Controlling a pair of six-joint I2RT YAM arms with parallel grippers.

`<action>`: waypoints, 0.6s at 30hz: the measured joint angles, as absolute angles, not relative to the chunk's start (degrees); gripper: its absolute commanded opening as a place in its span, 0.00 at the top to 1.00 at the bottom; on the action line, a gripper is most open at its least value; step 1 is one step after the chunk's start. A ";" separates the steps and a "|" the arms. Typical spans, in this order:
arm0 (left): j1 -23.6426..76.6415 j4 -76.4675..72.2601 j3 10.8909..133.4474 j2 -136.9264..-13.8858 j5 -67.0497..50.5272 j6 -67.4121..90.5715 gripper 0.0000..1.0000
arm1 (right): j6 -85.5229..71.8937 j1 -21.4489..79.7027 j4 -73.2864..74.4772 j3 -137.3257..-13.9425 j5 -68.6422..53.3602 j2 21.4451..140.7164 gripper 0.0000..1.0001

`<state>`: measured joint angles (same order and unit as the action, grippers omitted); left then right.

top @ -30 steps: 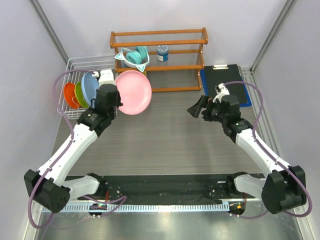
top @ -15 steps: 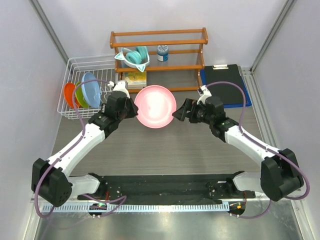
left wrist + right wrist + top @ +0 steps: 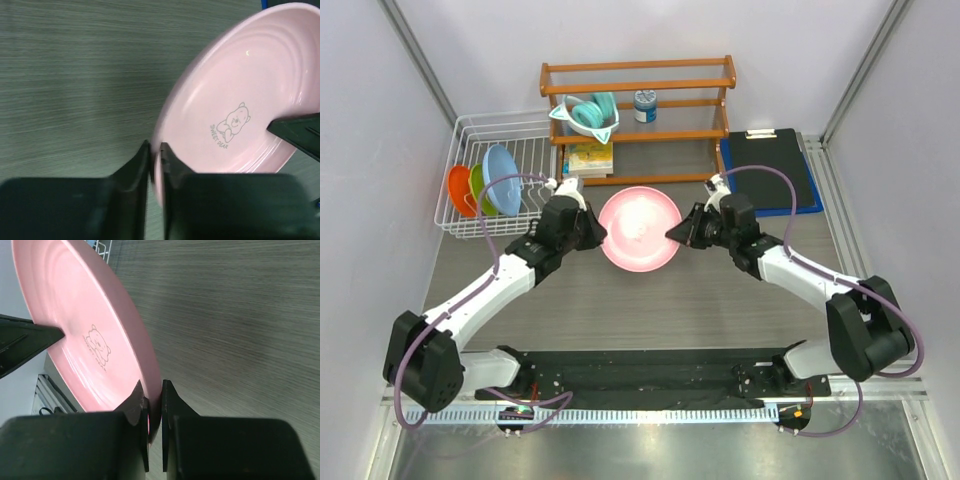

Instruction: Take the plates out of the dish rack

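The pink plate [image 3: 640, 230] hangs over the middle of the table, held by both arms. My left gripper [image 3: 601, 232] is shut on its left rim, and my right gripper [image 3: 678, 232] is shut on the opposite rim. In the left wrist view the left gripper [image 3: 155, 150] pinches the edge of the pink plate [image 3: 235, 115], which has a small bear print. The right wrist view shows the right gripper [image 3: 154, 390] clamped on the pink plate's [image 3: 90, 335] rim. The white wire dish rack [image 3: 470, 125] at the back left holds the orange plate [image 3: 458, 190], the lime green plate [image 3: 478, 190] and the light blue plate [image 3: 502, 178], all upright.
An orange-brown wooden shelf [image 3: 640, 100] stands at the back with a teal eared bowl [image 3: 588, 112] and a small can [image 3: 645, 105]. A yellow item [image 3: 588, 158] lies under it. A blue clipboard [image 3: 770, 170] lies at the back right. A black mat [image 3: 650, 375] runs along the near edge.
The left arm swung the pink plate from beside the rack to the table's middle. The right arm reached in from the right, and its open gripper shut on the plate's far rim.
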<state>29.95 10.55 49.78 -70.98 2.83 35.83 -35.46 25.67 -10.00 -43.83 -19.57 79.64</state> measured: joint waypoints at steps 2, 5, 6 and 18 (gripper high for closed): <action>30.00 10.66 49.54 -70.81 3.46 36.05 0.41 | -34.96 26.00 -9.02 -43.88 -18.20 79.42 0.99; 30.41 10.92 49.58 -70.11 6.02 35.90 0.15 | -34.13 26.20 -5.54 -43.79 -13.50 78.76 0.99; 30.50 11.25 49.60 -69.84 7.18 35.64 0.12 | -33.95 26.11 -4.14 -43.79 -11.86 78.52 0.99; 30.63 18.50 52.69 -64.12 31.83 28.21 0.01 | -33.50 23.57 5.61 -43.13 -4.56 81.30 0.99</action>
<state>30.63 18.50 52.69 -64.12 31.83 28.21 -33.50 23.57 5.61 -43.13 -4.56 81.30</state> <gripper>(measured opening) 0.994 0.150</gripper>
